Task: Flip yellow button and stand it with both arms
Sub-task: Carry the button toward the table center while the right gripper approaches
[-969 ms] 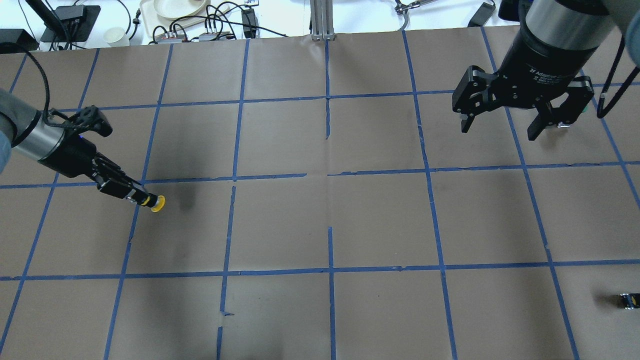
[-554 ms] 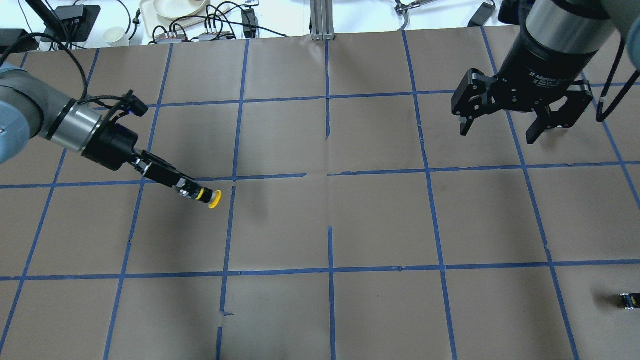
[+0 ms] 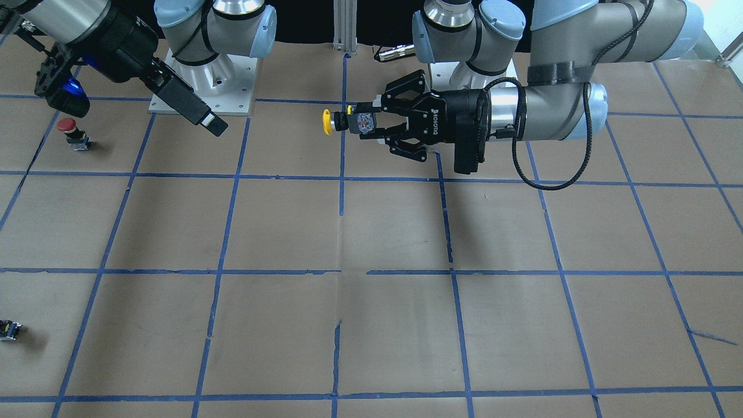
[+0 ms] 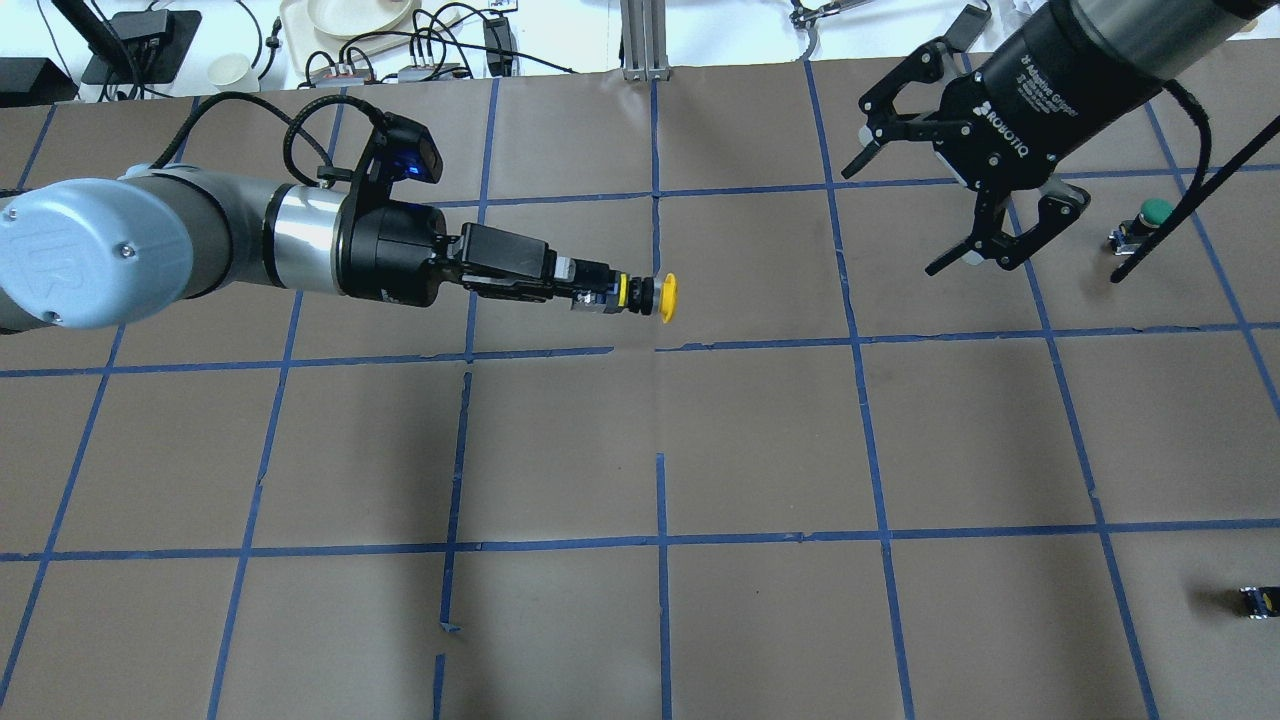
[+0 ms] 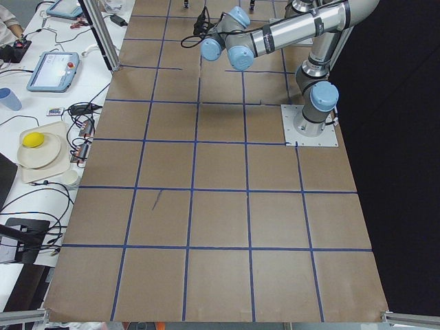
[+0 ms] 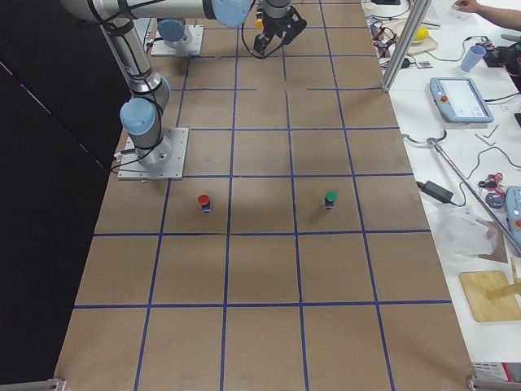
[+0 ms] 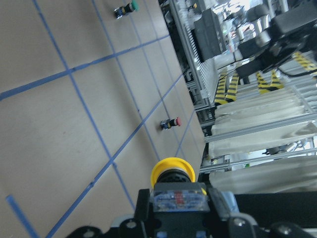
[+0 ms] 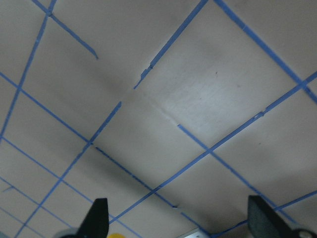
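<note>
My left gripper (image 4: 585,288) is shut on the body of the yellow button (image 4: 668,297) and holds it level above the table's centre, with the yellow cap pointing toward the right arm. In the front-facing view the left gripper (image 3: 365,123) holds the button (image 3: 327,122) the same way. In the left wrist view the cap (image 7: 172,171) sticks out past the black fingers. My right gripper (image 4: 893,222) is open and empty, tilted above the far right of the table, well apart from the button. Its fingertips (image 8: 99,218) frame bare paper in the right wrist view.
A green-capped button (image 4: 1150,214) stands at the far right. A red-capped button (image 3: 69,130) stands near the right arm's base. Its small black-and-yellow body shows at the near right edge. Brown paper with a blue tape grid (image 4: 660,540) covers the table.
My left gripper has carried the yellow button from the table's left up and right to the centre, now held level. My right gripper has turned and shifted toward the far edge, uncovering the green button.
</note>
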